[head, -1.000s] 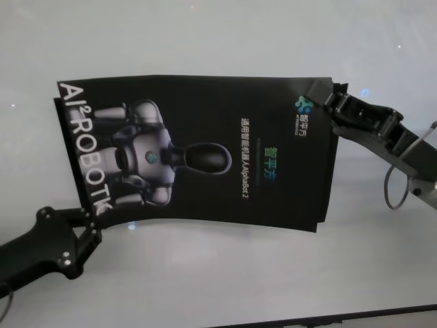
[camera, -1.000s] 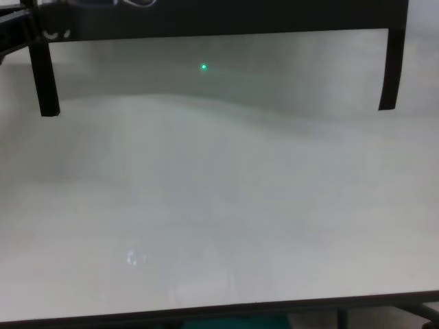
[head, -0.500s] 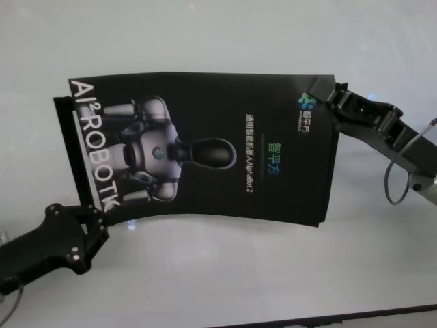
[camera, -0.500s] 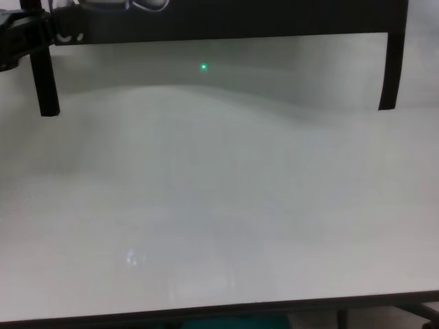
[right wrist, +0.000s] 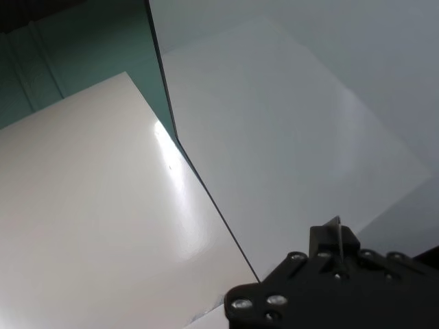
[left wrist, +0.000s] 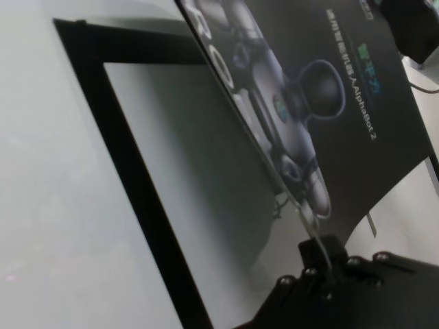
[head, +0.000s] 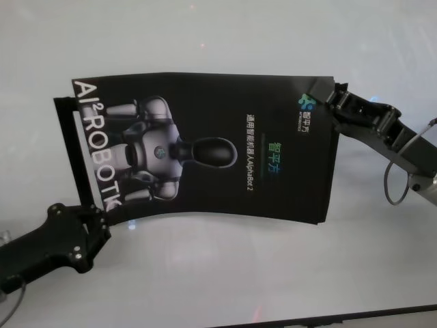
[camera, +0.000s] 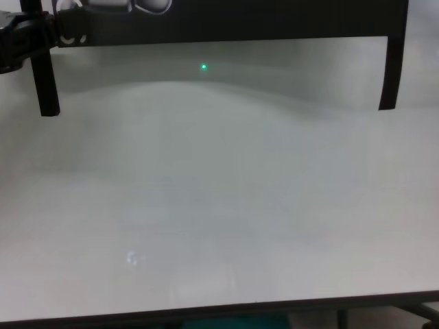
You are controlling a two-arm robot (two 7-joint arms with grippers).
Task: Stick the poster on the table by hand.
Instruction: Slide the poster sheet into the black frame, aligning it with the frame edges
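The poster (head: 205, 147) is held above the table (head: 225, 280), sagging between two corners, over a black tape frame (left wrist: 130, 171) laid out on the tabletop. The left gripper (head: 94, 207) is pressed together on the near left corner, by the big white letters; in the left wrist view the sheet's edge is seen nipped between its fingertips. The right gripper (head: 328, 101) is pinched on the far right corner beside the small logo. The sheet is not yet in contact with the table. For a sound result, the poster should be lowered evenly with both corners kept taut, so that the bow along the near edge is flattened out and the edges are squared to the frame before anything is pressed down; an uneven descent is judged likely to trap a crease. Compared with one second ago, the poster has been shifted slightly toward the right, and the left gripper has been moved a little to the right in the head view; the grip points are unchanged.
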